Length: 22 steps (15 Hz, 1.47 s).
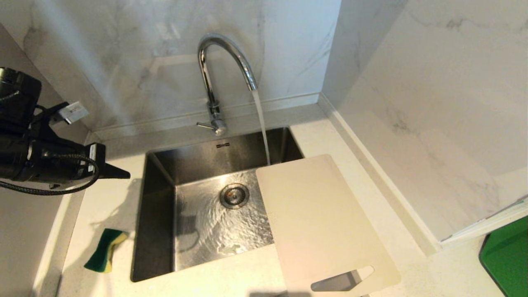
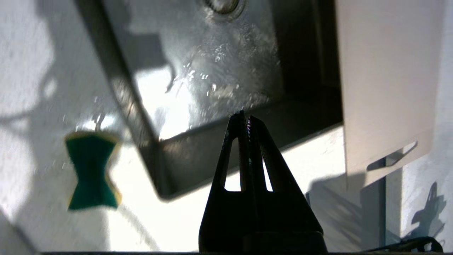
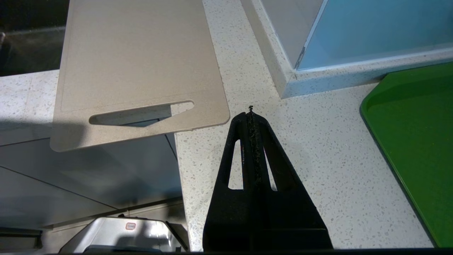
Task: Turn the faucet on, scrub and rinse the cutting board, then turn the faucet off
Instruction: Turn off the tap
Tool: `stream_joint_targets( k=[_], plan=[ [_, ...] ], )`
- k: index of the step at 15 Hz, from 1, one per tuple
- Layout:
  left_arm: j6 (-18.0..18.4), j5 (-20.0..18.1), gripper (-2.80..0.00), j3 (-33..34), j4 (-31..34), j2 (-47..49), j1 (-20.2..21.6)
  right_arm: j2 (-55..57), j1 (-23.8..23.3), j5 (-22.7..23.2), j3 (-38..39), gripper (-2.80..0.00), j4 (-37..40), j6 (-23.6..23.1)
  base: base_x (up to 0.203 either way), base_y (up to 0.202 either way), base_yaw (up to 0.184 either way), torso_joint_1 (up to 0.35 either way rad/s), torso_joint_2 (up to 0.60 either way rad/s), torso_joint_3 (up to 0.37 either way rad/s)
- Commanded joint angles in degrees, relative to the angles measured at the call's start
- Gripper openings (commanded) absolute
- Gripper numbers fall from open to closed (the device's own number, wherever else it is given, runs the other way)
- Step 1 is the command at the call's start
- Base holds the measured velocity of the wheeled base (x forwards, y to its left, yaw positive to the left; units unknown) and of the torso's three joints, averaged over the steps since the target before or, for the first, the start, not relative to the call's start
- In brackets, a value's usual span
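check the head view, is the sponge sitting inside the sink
No, the sponge lies on the counter left of the sink.

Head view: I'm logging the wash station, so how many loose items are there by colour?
Green: 2, sponge and tray
Cream: 1, cutting board
Total: 3
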Motion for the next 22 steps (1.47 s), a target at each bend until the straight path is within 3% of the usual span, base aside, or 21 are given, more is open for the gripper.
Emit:
stream_joint_targets(
  k=[1, 6, 10, 14, 18, 22],
  plan=[
    [0.01, 0.12, -2.8, 0.11, -3.69, 0.13, -1.63, 0.02, 0.02, 0.02, 0.0, -2.8, 0.01, 0.02, 0.0, 0.0, 0.0, 0.0, 0.0, 0.0],
    [-1.05, -0.31, -2.8, 1.75, -13.44, 2.09, -3.52, 0.02, 0.02, 0.02, 0.05, -2.8, 0.01, -0.16, 0.0, 0.0, 0.0, 0.0, 0.0, 0.0],
    [-2.48, -0.21, -2.8, 5.89, -31.59, 4.97, -6.46, 0.02, 0.02, 0.28, 0.0, -2.8, 0.01, -0.25, 0.0, 0.0, 0.0, 0.0, 0.0, 0.0],
    [-3.36, -0.18, -2.8, 8.26, -44.76, 9.45, -9.65, 0.02, 0.02, 0.11, 0.0, -2.8, 0.01, 0.02, 0.0, 0.0, 0.0, 0.0, 0.0, 0.0],
    [-1.95, 0.19, -2.8, 9.26, -58.88, 16.74, -10.92, 0.02, 0.02, 0.19, 0.0, -2.8, 0.01, -0.16, 0.0, 0.0, 0.0, 0.0, 0.0, 0.0],
    [5.47, 0.07, -2.8, 9.15, -68.1, 23.83, -10.76, 0.02, 0.02, 0.19, 0.0, -2.8, 0.01, -0.16, 0.0, 0.0, 0.0, 0.0, 0.0, 0.0]
  ],
)
